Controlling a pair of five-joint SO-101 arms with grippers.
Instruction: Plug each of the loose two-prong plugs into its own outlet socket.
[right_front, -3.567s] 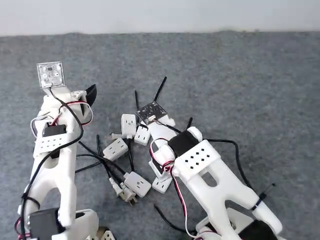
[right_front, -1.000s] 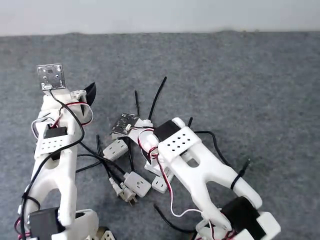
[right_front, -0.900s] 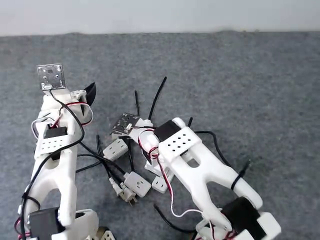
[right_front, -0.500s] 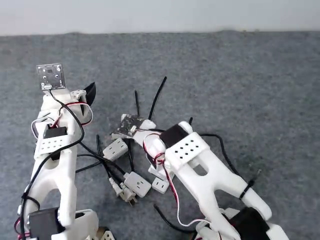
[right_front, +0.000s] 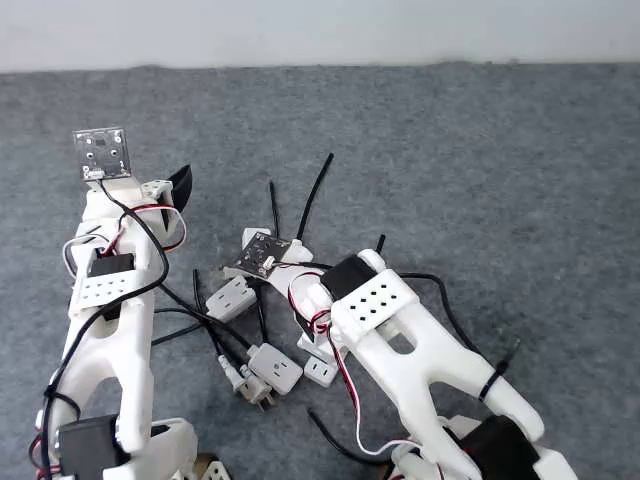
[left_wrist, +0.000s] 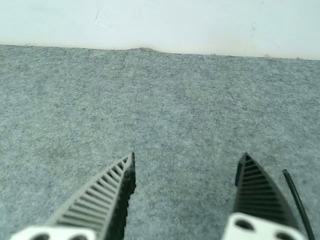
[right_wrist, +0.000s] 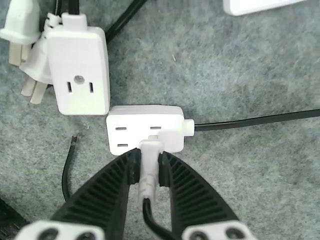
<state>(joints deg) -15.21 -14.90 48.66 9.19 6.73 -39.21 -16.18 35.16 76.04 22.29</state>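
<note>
Right gripper (right_wrist: 149, 156): its two black fingers (right_wrist: 112, 192) are squeezed tight on a white plug (right_wrist: 150, 172). One finger is on each side of the plug.
White plug: it stands up between the fingers, and its black wire hangs out of its back end. Its front end touches the near edge of the flat socket block (right_wrist: 142, 125), close to one pair of slots. I cannot tell if its prongs are inside the slots.
Flat socket block: it lies flat on the grey carpet (left_wrist: 175, 100) with its slots facing up. It is just past the fingertips. A black cord (right_wrist: 250, 120) runs out of one end.
Big socket (right_wrist: 80, 70): it lies just beside the flat socket block and does not touch it.
Loose plugs (right_wrist: 22, 35): they lie in a bunch against the left side of the big socket, with metal prongs sticking out.
Third socket (right_front: 232, 297): it lies on the carpet between the two arms.
Left gripper (left_wrist: 188, 157): its fingers are wide apart and hold nothing. It hangs over bare carpet near the white wall (left_wrist: 200, 20), well apart from the sockets.
</note>
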